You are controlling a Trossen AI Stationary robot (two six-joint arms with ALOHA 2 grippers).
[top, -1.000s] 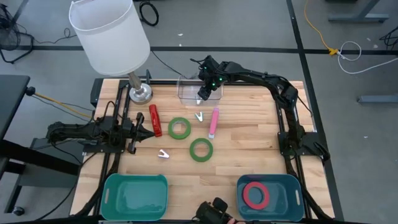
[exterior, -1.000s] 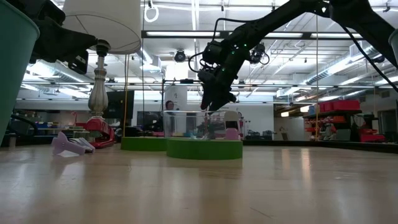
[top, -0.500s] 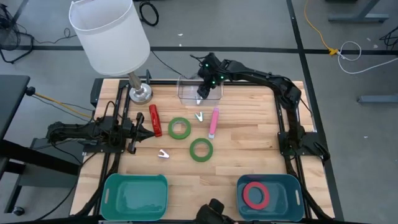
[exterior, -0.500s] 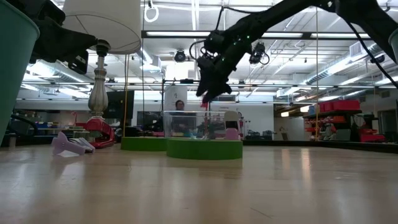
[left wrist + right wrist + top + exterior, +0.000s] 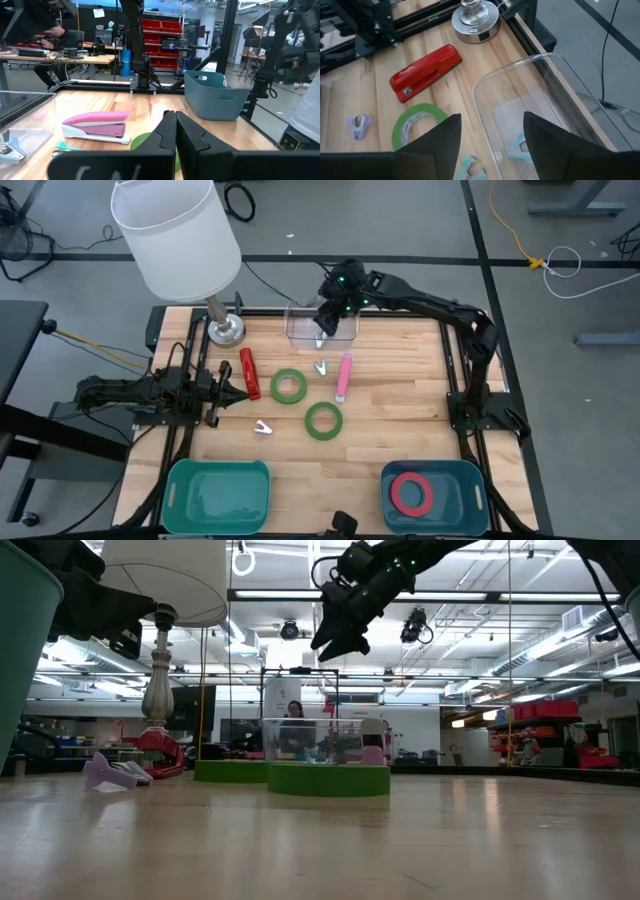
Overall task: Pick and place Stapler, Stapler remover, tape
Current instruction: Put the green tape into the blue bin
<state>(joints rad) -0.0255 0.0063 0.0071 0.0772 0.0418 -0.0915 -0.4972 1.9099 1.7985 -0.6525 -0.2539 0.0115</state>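
My right gripper [image 5: 322, 320] hangs open, high above the clear box [image 5: 320, 327] at the table's far edge, with nothing between its fingers [image 5: 440, 142]. A pale teal staple remover [image 5: 520, 145] lies on the box's floor. On the wood lie a red stapler [image 5: 249, 373], a pink stapler [image 5: 343, 377], two green tape rings [image 5: 289, 386] [image 5: 323, 420] and two more removers [image 5: 321, 367] [image 5: 263, 427]. A red-pink tape ring [image 5: 411, 493] lies in the right teal bin [image 5: 470, 480]. My left gripper [image 5: 235, 388] rests shut at the table's left.
A lamp with a white shade [image 5: 178, 235] stands on a metal foot [image 5: 225, 330] at the far left corner. A second teal bin [image 5: 218, 495] sits at the near left. A dark frame rail [image 5: 455, 380] runs along the table's right side.
My right gripper has risen well clear of the clear box, its fingers coming out of the box's top, and it has tipped a little closer to level. The things on the table have stayed in place.
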